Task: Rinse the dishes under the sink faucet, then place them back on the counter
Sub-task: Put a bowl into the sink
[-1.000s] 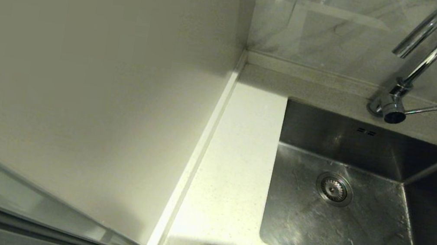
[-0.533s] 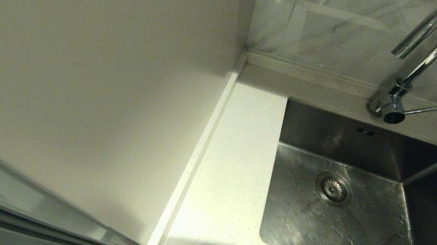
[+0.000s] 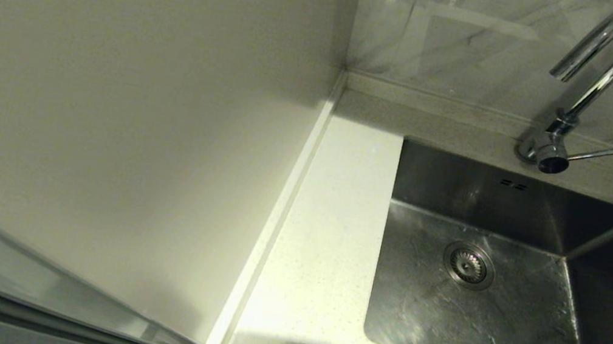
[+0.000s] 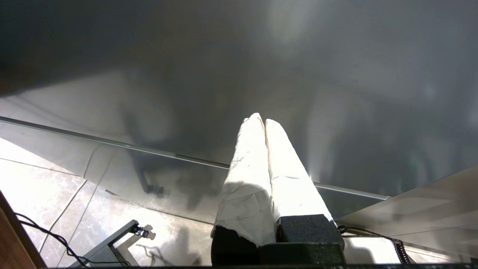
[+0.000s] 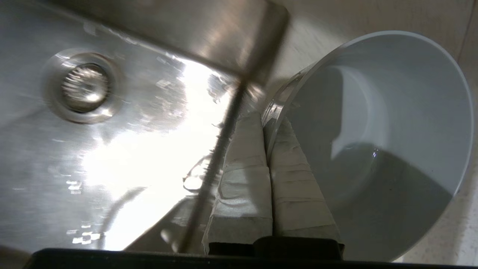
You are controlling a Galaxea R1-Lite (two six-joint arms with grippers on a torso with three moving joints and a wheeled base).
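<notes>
In the right wrist view my right gripper [image 5: 268, 121] is shut on the rim of a pale grey-blue bowl [image 5: 392, 112]. The bowl is tilted and held over the speckled counter [image 5: 461, 228], just beside the sink [image 5: 130, 157]. Its inside looks empty. The sink's drain strainer [image 5: 84, 87] shows further off. In the head view the steel sink [image 3: 502, 332] is wet and holds no dish. The chrome faucet [image 3: 594, 82] stands behind it, and no water is running. The counter [image 3: 328, 231] lies left of the sink. No gripper and no bowl show in the head view. The pink and white bowls are out of view.
My left gripper [image 4: 263, 118] is parked low, shut on nothing, over a tiled floor with cables. A plain beige wall panel [image 3: 120, 105] rises left of the counter. The faucet's thin lever [image 3: 592, 154] sticks out to the right.
A small dark shape at the right edge of the head view, beside the sink, changed in outline but stayed in view. Reflections on the sink floor shifted slightly.
</notes>
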